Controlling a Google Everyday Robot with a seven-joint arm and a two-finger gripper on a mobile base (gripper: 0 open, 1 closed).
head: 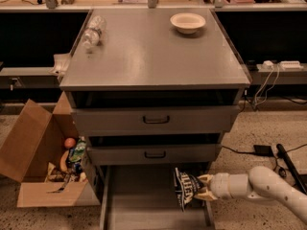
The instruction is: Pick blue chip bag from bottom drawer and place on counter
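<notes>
Nearest me, the bottom drawer (139, 202) stands pulled open. At its right side I see my gripper (201, 187) reaching in from the right, fingers clamped on the right edge of the blue chip bag (185, 188), which is upright over the drawer floor. To the left, an open cardboard box (29, 150) holds groceries. Farther back, the counter (153, 56) carries a lying bottle (92, 31) far left and a white bowl (187, 22) far right.
</notes>
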